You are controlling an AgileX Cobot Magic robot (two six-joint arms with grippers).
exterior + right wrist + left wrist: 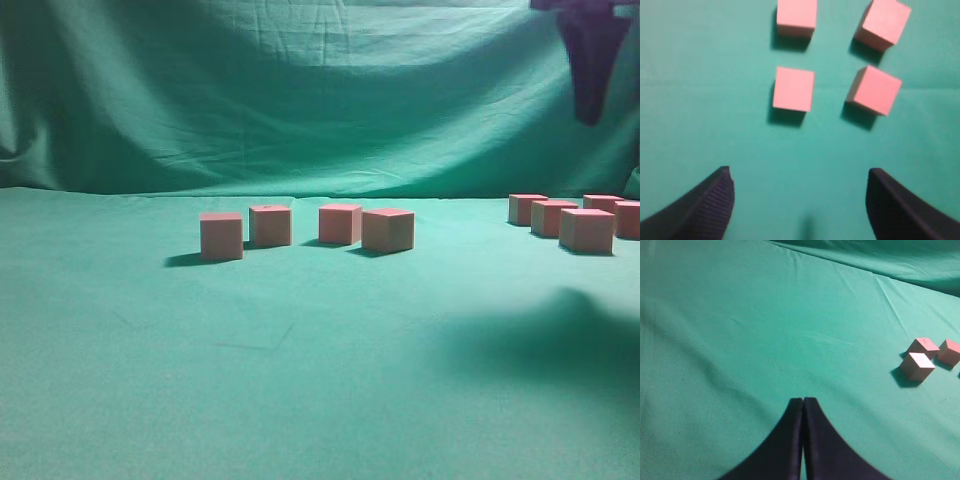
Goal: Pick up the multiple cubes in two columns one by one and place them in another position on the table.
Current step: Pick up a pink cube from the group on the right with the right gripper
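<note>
Several pinkish-red cubes stand on the green table [300,380]. One group [306,229] sits in a loose row at the middle. Another group [585,229] stands at the right. My right gripper [590,60] hangs high above that right group. In the right wrist view it [799,200] is open and empty, with cubes in two columns [793,89] ahead of the fingers. My left gripper [803,402] is shut and empty over bare cloth. Three cubes [918,366] lie to its right.
A draped green cloth backdrop [300,90] rises behind the table. A dark shadow [560,335] falls on the cloth in front of the right group. Open cloth stretches across the front and left of the table.
</note>
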